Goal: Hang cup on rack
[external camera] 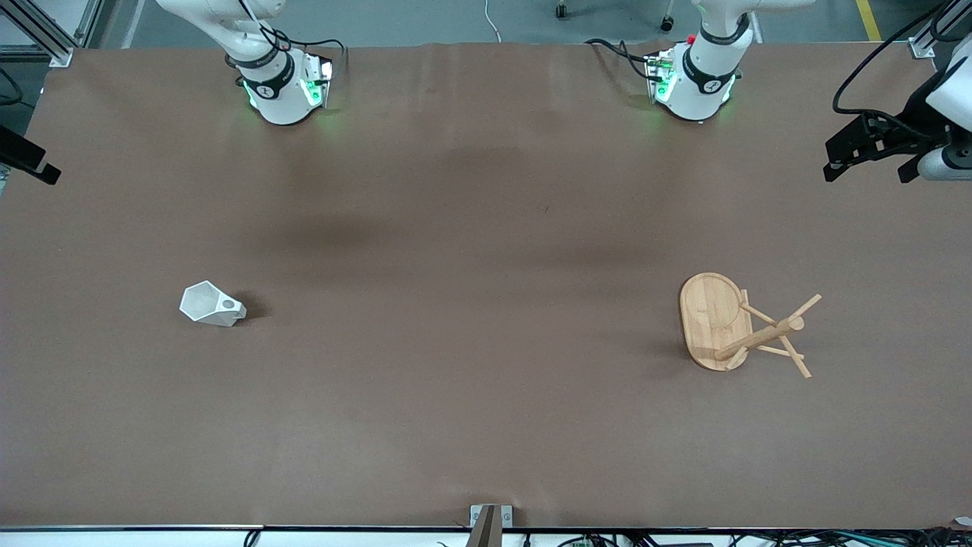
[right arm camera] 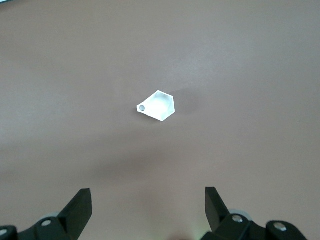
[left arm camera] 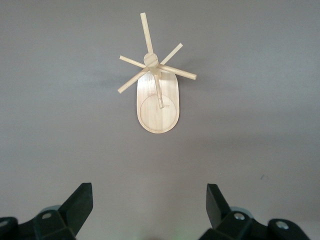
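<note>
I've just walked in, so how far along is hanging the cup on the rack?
Nothing looks done yet. The cup sits on the table toward the right arm's end, apart from the rack. The right gripper is open above the cup; the left gripper is open above the rack. Grasping, carrying and hanging remain.

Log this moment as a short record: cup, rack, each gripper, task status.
cup: white, faceted, lying on its side on the table toward the right arm's end, apart from the rack
rack: wooden, upright, toward the left arm's end, pegs bare
left gripper: open, high above the table, rack in its view
right gripper: open, high above the table, cup in its view
status: cup not yet grasped or hung
</note>
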Robot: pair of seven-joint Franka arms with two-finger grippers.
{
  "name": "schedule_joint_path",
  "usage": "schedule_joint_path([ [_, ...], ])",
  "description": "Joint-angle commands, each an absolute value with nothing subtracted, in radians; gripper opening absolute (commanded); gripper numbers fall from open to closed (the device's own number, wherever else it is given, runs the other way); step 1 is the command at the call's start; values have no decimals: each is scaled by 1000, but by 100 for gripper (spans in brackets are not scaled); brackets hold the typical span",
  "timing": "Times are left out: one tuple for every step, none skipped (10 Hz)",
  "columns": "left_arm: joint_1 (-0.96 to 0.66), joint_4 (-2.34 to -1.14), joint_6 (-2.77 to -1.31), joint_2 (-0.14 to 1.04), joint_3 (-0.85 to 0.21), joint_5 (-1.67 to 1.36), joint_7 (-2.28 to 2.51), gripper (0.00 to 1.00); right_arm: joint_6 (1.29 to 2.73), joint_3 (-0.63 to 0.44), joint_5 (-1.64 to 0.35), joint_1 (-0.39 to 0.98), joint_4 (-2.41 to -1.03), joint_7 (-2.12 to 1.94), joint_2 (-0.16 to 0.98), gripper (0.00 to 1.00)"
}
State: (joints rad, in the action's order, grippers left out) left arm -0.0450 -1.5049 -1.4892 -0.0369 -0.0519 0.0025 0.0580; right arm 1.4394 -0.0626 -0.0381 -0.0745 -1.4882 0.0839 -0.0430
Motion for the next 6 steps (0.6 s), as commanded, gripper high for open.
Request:
schedule_joint_path([
  [-38,-1534,-1499,-31,-58,-12,49,100,1427,-58,-25,-80,-1471,81,-37,100],
  [-38,-1534,-1497,-29,-60,-12,66,100,1427,-58,-25,-80,-1471,81,-35,100],
  [-37,-1531,-1497,-28,-60,-12,66,100,1428,-58,-25,-80,-1471,81,-35,100],
  [-37,-1532,-1497,-28,-60,-12,64,100,1436,-61,-26,-86,-1477,83,-32,100],
  [-38,-1532,-1497,-25,-60,-12,66,100,1483,-63,-26,-87,-1511,81,-12,100],
  [-37,-1532,-1497,-23,-60,-12,66,100,1552,-63,-25,-84,-1553,81,17,100],
])
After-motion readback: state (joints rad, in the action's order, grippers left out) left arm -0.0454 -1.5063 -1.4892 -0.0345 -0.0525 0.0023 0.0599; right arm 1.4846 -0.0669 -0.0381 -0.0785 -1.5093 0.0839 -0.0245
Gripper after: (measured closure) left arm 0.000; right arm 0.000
